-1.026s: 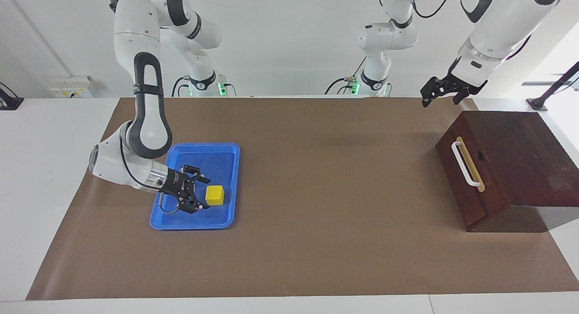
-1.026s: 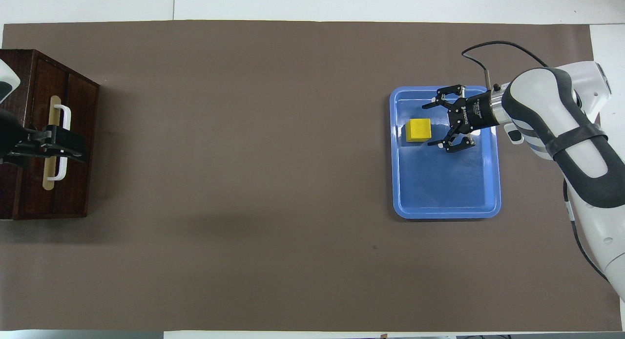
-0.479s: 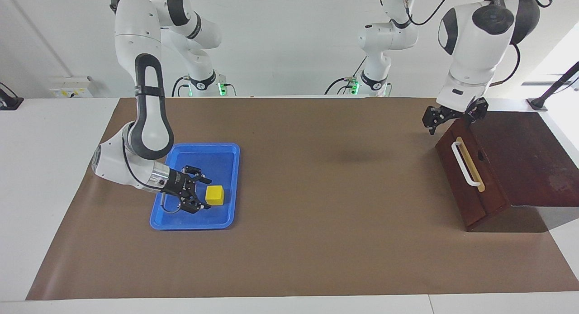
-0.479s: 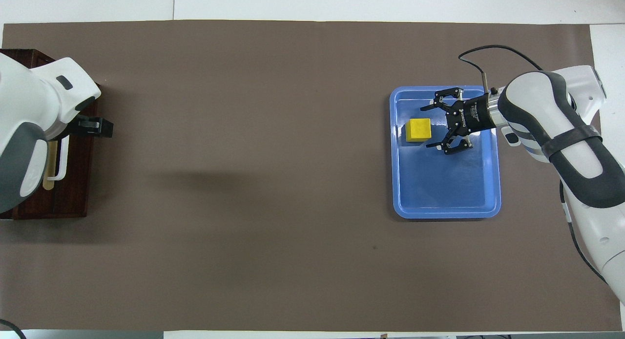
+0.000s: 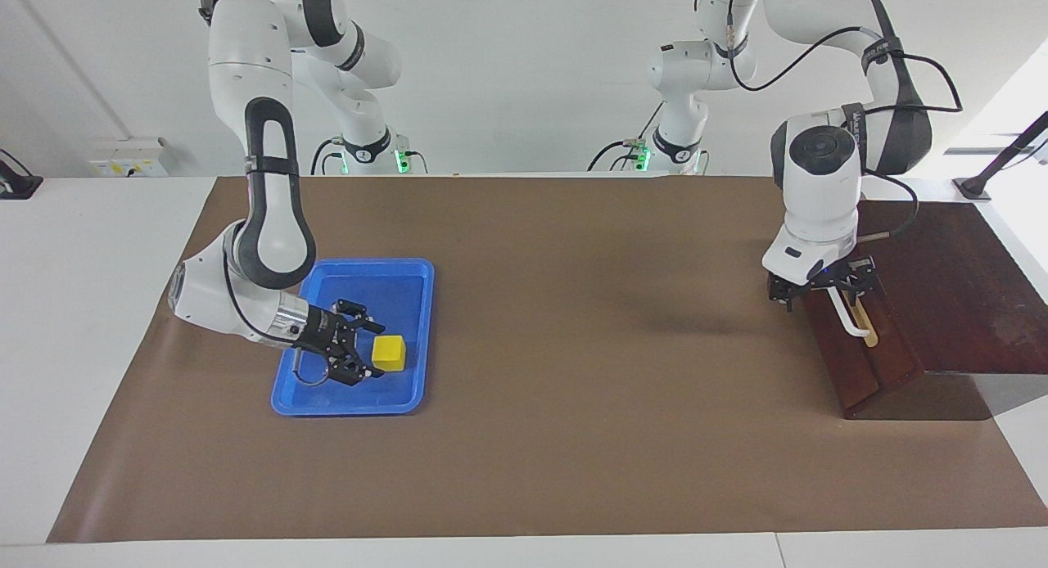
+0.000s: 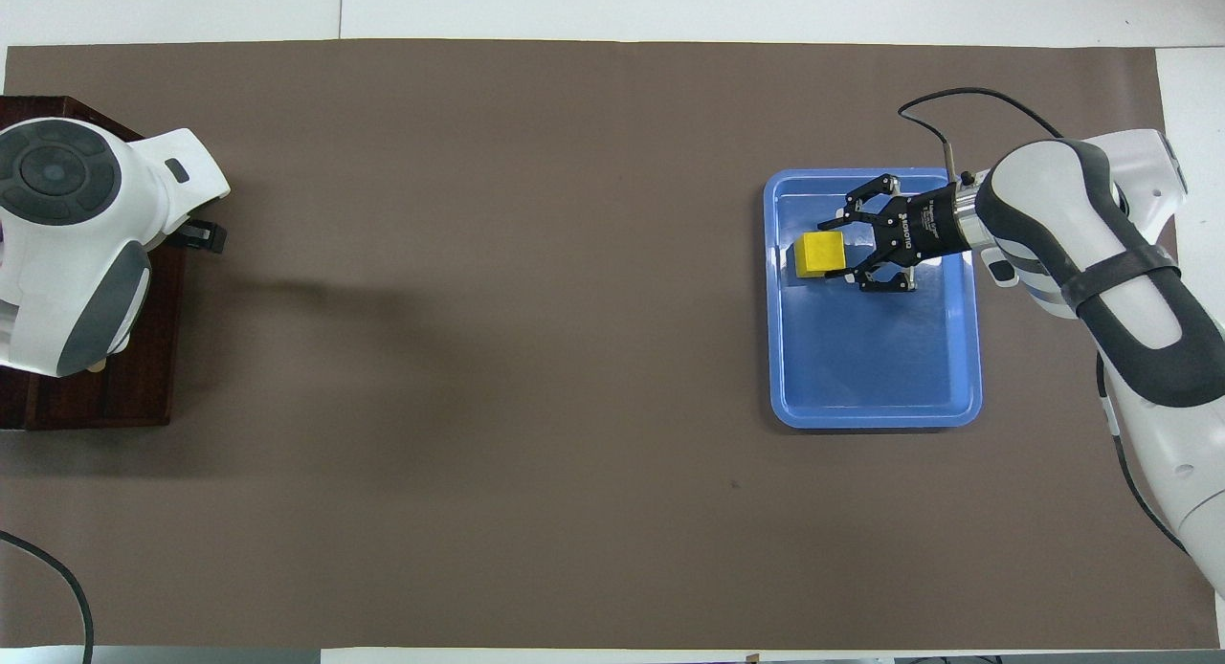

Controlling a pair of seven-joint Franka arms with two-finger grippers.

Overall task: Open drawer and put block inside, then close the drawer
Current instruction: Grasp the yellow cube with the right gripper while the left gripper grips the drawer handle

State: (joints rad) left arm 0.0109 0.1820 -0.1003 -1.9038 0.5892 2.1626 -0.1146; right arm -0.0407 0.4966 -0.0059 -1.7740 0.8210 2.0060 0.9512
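The yellow block (image 5: pixel 389 353) lies in the blue tray (image 5: pixel 352 403), also seen in the overhead view (image 6: pixel 821 254). My right gripper (image 5: pixel 373 353) is low in the tray, open, its fingertips (image 6: pixel 835 226) either side of the block's edge; also seen from overhead (image 6: pixel 846 253). The dark wooden box (image 5: pixel 958 290) stands at the left arm's end. Its drawer (image 5: pixel 872 367) is closed. My left gripper (image 5: pixel 823 286) is open, down at the drawer front, over the handle's (image 5: pixel 856 326) end farther from the robots. From overhead my left arm hides that gripper and the handle.
The blue tray (image 6: pixel 871 387) sits toward the right arm's end of the brown mat (image 5: pixel 573 347). The box (image 6: pixel 124 396) sits at the mat's edge, its drawer front facing the tray. A black cable (image 6: pixel 57 568) lies at the mat's corner near the left arm.
My left gripper has dropped from above the box to the drawer front at the handle. My right gripper has begun to close at the block.
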